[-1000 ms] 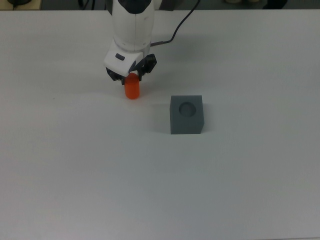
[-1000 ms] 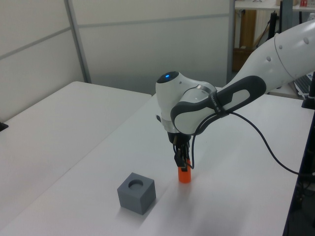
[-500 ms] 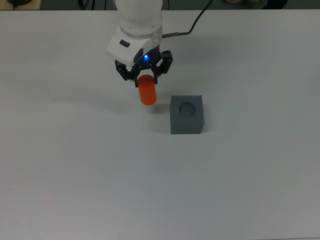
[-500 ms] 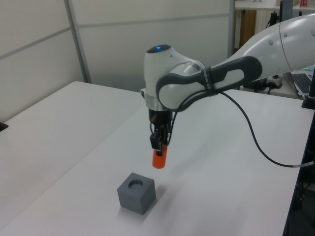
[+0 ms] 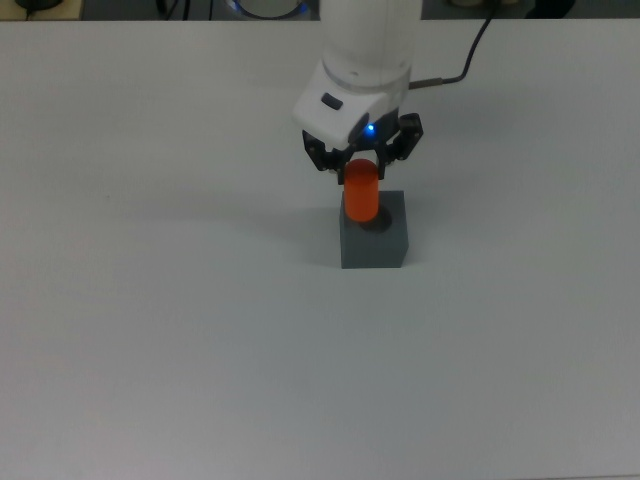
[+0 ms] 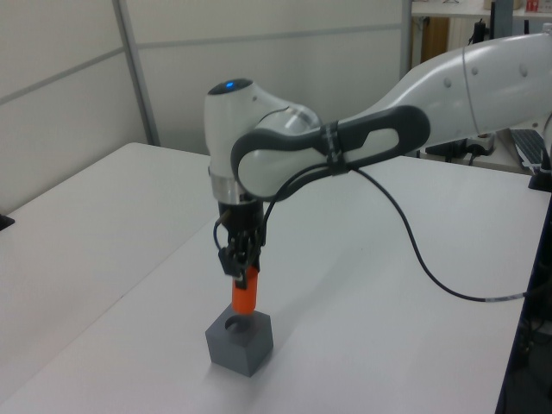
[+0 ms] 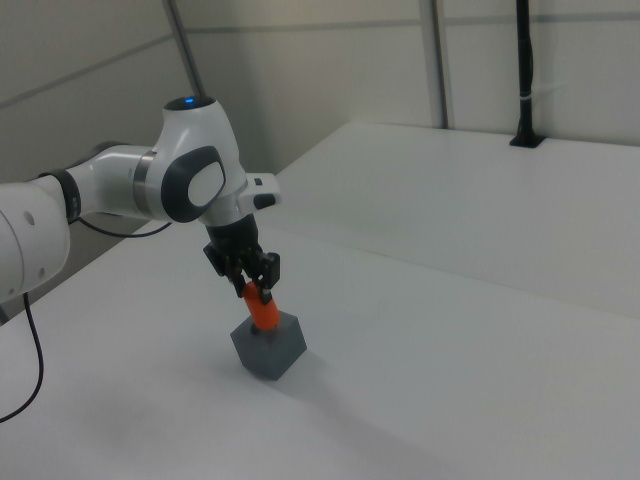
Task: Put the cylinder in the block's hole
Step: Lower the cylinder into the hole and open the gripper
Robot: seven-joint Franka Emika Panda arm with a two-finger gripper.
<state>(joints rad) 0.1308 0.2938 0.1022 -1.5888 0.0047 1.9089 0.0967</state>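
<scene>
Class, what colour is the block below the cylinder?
The block is dark grey, clearest in the top view.

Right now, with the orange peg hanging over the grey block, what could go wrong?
The cylinder hangs just above the block, held only at its top end by the fingers. If it is a bit off the hole, its lower end may catch the rim and tip. Pushing down then could shove the block, which sits loose on the table. Letting go too early might make it topple.
</scene>
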